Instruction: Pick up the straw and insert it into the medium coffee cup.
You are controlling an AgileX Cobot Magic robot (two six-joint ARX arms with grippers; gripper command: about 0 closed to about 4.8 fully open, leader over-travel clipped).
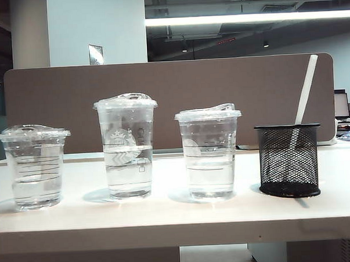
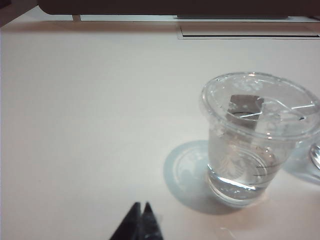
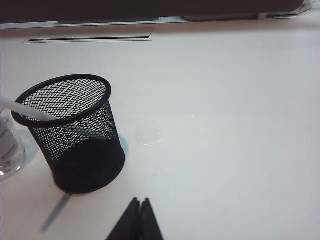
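Exterior view: the straw (image 1: 305, 89) leans in the black mesh holder (image 1: 288, 161), just right of the medium coffee cup (image 1: 209, 152). Left wrist view: our left hand (image 2: 140, 206) hangs pinched together above the worktop (image 2: 90, 110). Right wrist view: our right hand (image 3: 140, 201), likewise together, hovers near the holder. We judge the straw light, slick, crushable; grasp its exposed upper length.

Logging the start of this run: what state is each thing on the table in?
straw: leaning in mesh holder
medium cup: upright, lidded, part-full
tall cup: upright, lidded, part-full
short cup: upright, lidded, part-full
left hand: shut, empty
right hand: shut, empty
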